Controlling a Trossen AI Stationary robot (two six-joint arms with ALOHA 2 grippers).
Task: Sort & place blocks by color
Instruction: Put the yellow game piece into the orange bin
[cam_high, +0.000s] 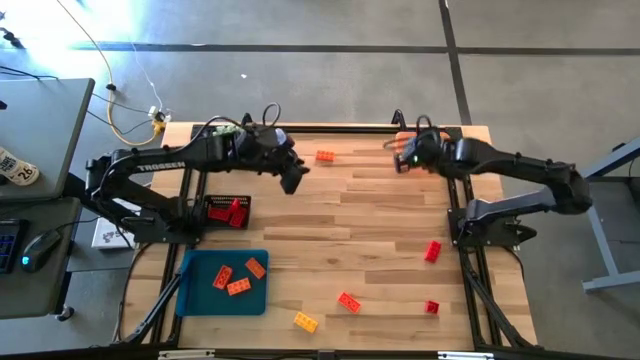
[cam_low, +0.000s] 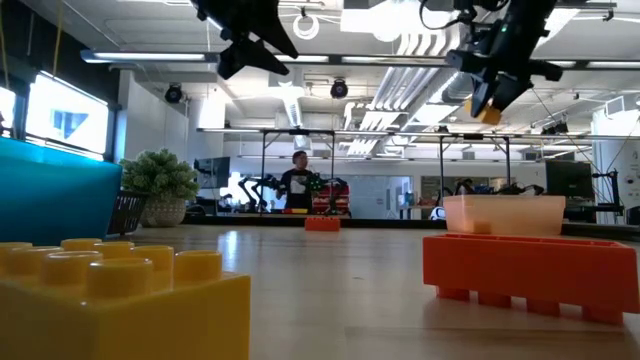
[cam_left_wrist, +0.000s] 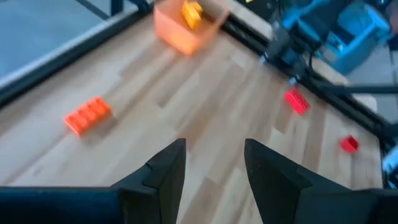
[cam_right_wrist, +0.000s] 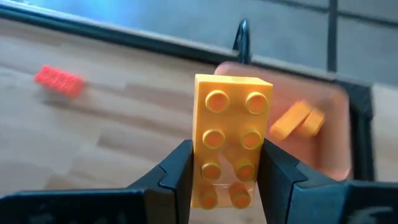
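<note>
Gripping a yellow block (cam_right_wrist: 230, 140) (studs showing), right pincer (cam_right_wrist: 225, 171) hovers above table.

1. Bare wood lies across the middle of the surface (cam_high: 380, 215), between both arms.
2. Near edge: scattered red block (cam_high: 432, 251), orange block (cam_high: 348, 302), yellow block (cam_high: 305, 322).
3. Blue tray (cam_high: 200, 295) and black bin (cam_high: 228, 211) crowd the left side.

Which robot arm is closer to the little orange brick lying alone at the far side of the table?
Left. The left gripper, empty, hovers just beside the studded orange plastic brick. The right gripper sits farther along the far edge, clamping a yellow studded brick.
</note>
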